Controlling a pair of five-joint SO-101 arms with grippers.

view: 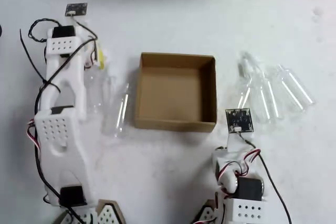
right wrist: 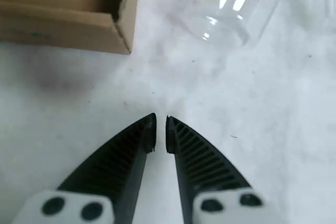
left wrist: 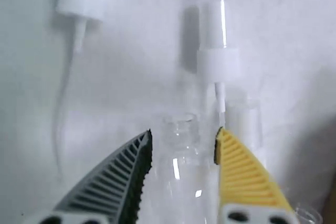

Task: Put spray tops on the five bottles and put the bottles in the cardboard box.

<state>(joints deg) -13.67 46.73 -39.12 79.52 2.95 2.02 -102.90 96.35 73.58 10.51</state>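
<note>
Left end effector (left wrist: 182,135): one ribbed grey finger and one ribbed yellow finger, set about a bottle's width apart. Their toothed inner edges sit against the sides of a clear bottle (left wrist: 178,182), just below its neck. The bottle's open mouth sits between the fingertips.

Right end effector (right wrist: 160,129): two black ribbed fingers drawn almost together, with only a narrow slit between the tips. It holds nothing and hangs over bare worktop (view: 173,171), near a corner of the box.

Materials and shapes: the bottles are see-through, smooth cylinders with short narrow necks, and all lie on their sides. The spray tops (left wrist: 218,56) are white plastic, each a cap over a collar with a thin dip tube trailing from it. The cardboard box (view: 176,125) is brown, square, shallow and open-topped. The worktop is white.

Counts: five bottles. One is in the left end effector. A second bottle (view: 116,109) lies just left of the box. Three bottles (view: 269,100) lie side by side to the right of the box. Two spray tops lie just beyond the gripped bottle's mouth. There is one box, in the middle of the worktop.
</note>
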